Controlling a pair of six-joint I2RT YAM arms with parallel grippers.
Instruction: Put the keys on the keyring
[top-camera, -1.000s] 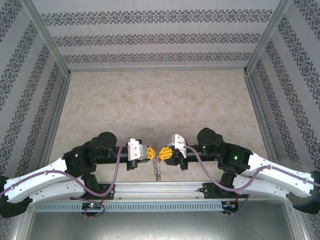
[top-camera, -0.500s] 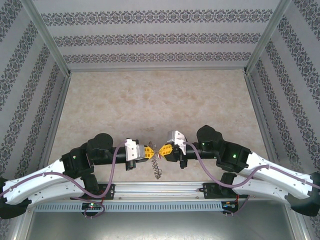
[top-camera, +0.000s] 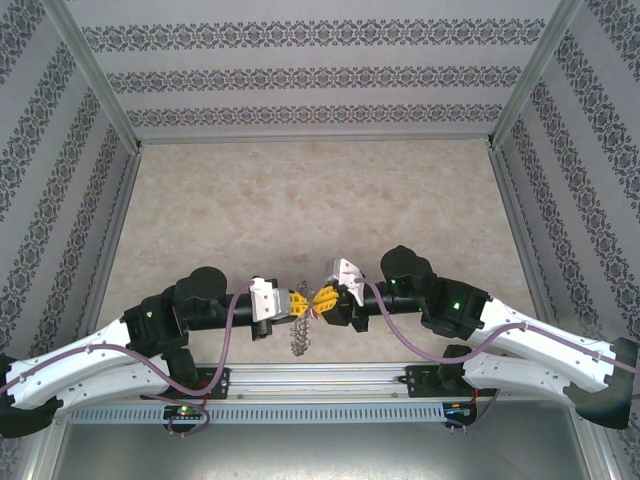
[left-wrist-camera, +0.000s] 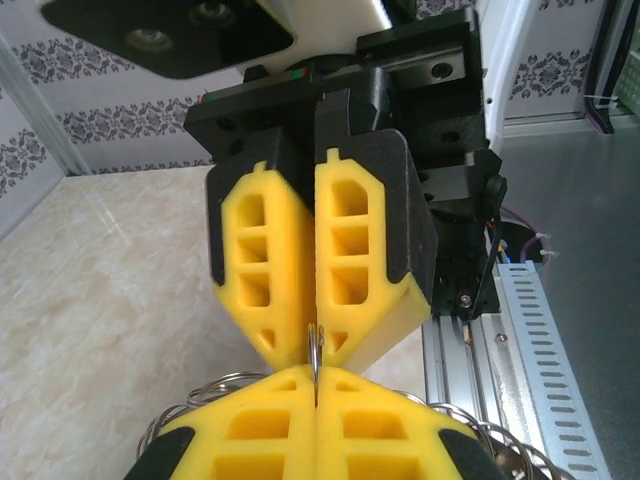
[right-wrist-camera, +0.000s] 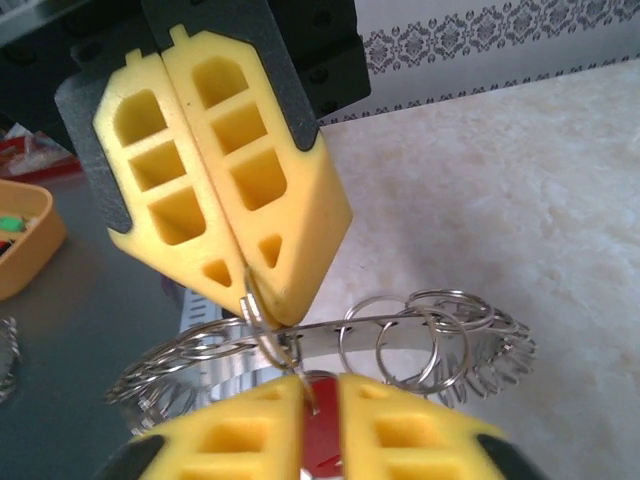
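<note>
The keyring (top-camera: 298, 338) dangles as a grey chain of keys and small rings between my two grippers, above the table's near edge. My left gripper (top-camera: 300, 302) is shut on its thin wire ring (left-wrist-camera: 316, 348). In the right wrist view the keyring (right-wrist-camera: 440, 335) fans out below the left gripper's tips. My right gripper (right-wrist-camera: 320, 388) has the red-headed key (right-wrist-camera: 322, 440) between its fingers, its small loop touching the wire. In the left wrist view the right gripper (left-wrist-camera: 315, 338) meets my left gripper (left-wrist-camera: 316, 380) tip to tip.
Patterned walls enclose the beige table (top-camera: 320, 210). A metal rail (top-camera: 320, 385) runs along the near edge under the grippers. An orange tray (right-wrist-camera: 20, 235) sits off the table on the right wrist view's left side.
The right arm has moved slightly left toward the left gripper. The dangling keyring has shifted left with them. The left gripper stays shut on the ring.
</note>
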